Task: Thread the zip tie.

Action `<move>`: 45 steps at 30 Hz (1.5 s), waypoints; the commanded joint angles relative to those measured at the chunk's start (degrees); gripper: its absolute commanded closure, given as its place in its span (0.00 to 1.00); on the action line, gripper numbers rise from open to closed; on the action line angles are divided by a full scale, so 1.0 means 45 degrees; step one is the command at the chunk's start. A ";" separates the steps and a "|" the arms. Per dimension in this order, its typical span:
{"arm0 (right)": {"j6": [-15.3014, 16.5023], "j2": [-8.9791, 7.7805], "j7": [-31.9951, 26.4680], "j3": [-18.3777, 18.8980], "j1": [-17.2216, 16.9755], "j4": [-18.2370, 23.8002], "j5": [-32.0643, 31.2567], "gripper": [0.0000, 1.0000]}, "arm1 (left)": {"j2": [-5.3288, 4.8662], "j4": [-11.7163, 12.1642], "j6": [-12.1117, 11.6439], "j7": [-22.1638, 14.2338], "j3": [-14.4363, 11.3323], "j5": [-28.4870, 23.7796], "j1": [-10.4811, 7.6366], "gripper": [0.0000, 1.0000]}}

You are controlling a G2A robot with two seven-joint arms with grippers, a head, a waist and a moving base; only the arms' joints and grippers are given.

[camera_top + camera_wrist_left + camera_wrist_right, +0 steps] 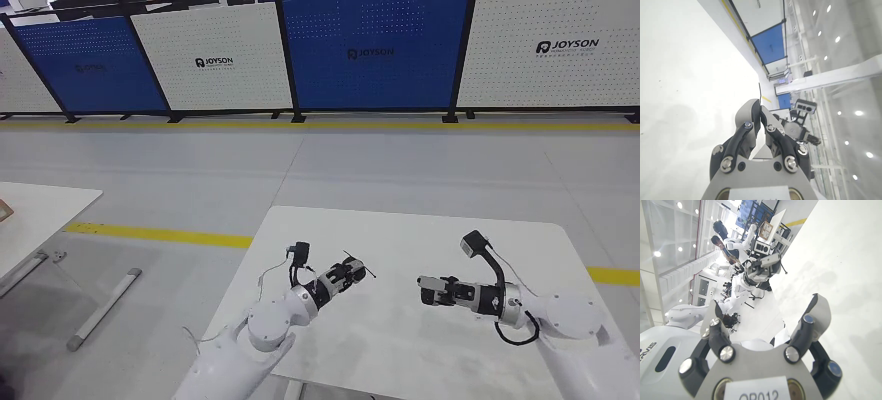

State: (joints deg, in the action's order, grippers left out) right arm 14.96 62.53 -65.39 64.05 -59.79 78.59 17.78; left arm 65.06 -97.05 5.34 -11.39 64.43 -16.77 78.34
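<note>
**Zip tie pinched on the left**

The left end effector is pressed together on the thin black zip tie, above the white surface. Well apart to its right, the right end effector hangs spread, facing it.

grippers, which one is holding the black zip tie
The left gripper: its fingers are shut on the thin black plastic zip tie, while the right gripper is open and holds nothing.
</note>
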 commanded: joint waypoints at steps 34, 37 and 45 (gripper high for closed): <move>0.0586 -0.0266 0.1984 0.2068 -0.1365 -0.0023 0.1720 0.00 | -0.0065 -0.2364 -0.0485 0.0284 0.1078 -0.0415 0.1006 1.00; 0.0760 -0.0418 0.2215 0.2997 -0.2027 0.0185 0.2206 0.00 | -0.0071 -0.2459 -0.0337 0.0340 0.1019 0.0042 0.1106 1.00; 0.0465 -0.0553 0.2218 0.3718 -0.2565 0.0527 0.2462 0.00 | -0.0057 -0.2268 0.0574 0.0274 0.0794 0.0582 0.0921 1.00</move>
State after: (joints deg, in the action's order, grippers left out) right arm 17.01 60.04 -55.42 80.80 -71.35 80.98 28.87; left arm 64.80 -107.23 8.12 -10.17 67.99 -14.13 82.46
